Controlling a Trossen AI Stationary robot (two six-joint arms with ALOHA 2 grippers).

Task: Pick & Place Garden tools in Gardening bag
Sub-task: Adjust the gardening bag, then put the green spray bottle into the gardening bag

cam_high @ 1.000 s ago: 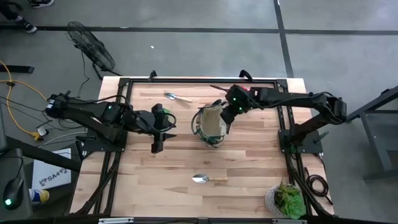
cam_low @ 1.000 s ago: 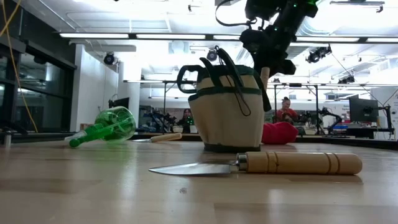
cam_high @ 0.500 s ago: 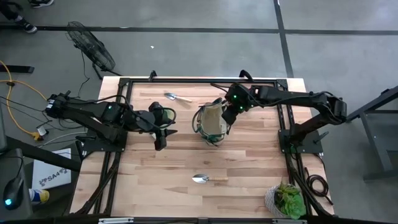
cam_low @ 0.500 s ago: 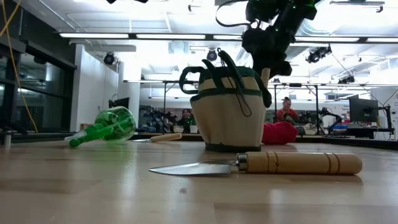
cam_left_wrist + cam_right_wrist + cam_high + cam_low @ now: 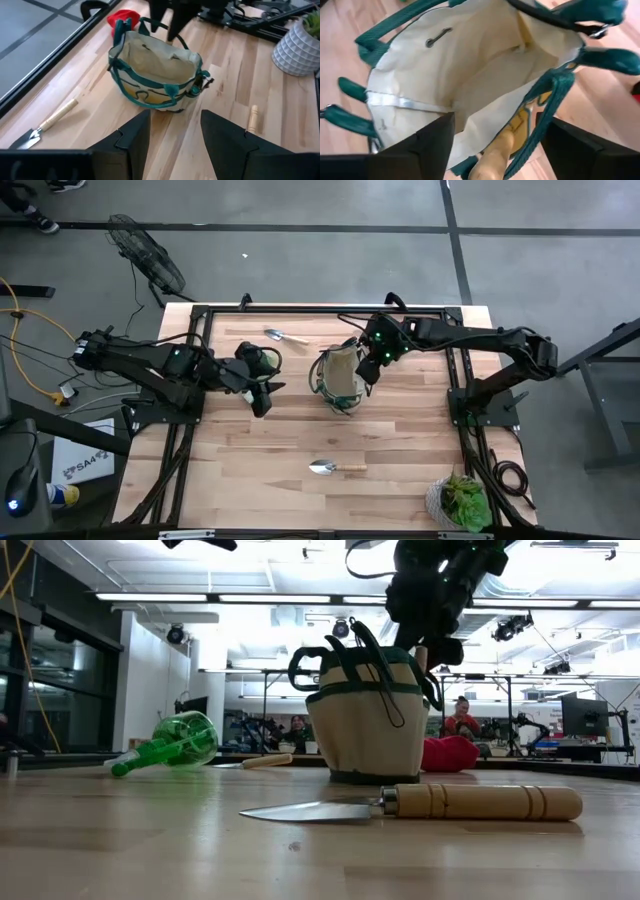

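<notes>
The gardening bag (image 5: pixel 340 378) stands upright on its base at mid-table, mouth open (image 5: pixel 470 65). A wooden-handled tool (image 5: pixel 496 154) stands in a pocket at the bag's right side, handle end up (image 5: pixel 423 658). My right gripper (image 5: pixel 500 122) hovers open just above it (image 5: pixel 369 368), one finger on either side, touching nothing. My left gripper (image 5: pixel 172 142) is open and empty left of the bag (image 5: pixel 262 392). One trowel (image 5: pixel 337 467) lies flat near the front, another (image 5: pixel 285 337) at the far side. A green piece (image 5: pixel 170 745) lies left of the bag and a red piece (image 5: pixel 447 753) behind it.
A potted plant (image 5: pixel 458 502) in a pale ribbed pot stands at the near right corner. Dark frame rails (image 5: pixel 190 420) run along the table's left and right sides. Bare wood lies between the bag and the front trowel. A person (image 5: pixel 460 715) sits far behind.
My right gripper has opened and let go of the wooden-handled tool, which stays standing in the bag's side, and it has risen slightly. My left gripper has shifted a little toward the far side.
</notes>
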